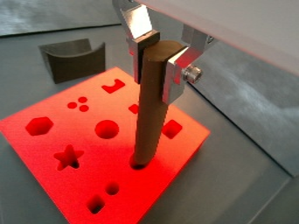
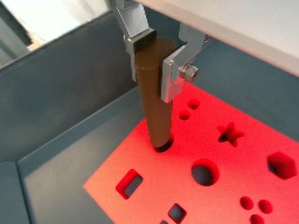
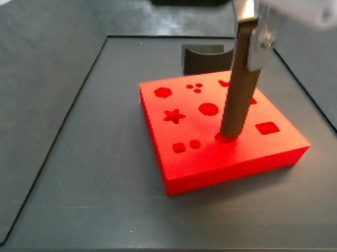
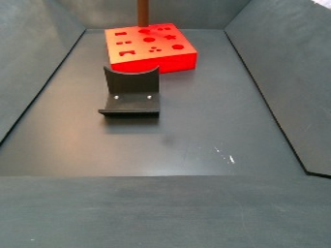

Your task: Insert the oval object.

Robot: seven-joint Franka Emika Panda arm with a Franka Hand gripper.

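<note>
Jaws of the gripper [image 1: 159, 59] are clamped on the top of the oval object [image 1: 149, 109], which stands upright with its tip just above a hole near one edge of the red block [image 3: 224, 157]. Insertion looks about to start; next, I judge, push straight down, then release.

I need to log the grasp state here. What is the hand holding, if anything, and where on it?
The hand holds the oval object by its upper end, upright, with its lower tip just above a hole of the red block.

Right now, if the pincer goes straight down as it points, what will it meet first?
The pincer, shut on the oval object, would probably meet the red block first; the peg's lower end is still just above its hole.
</note>
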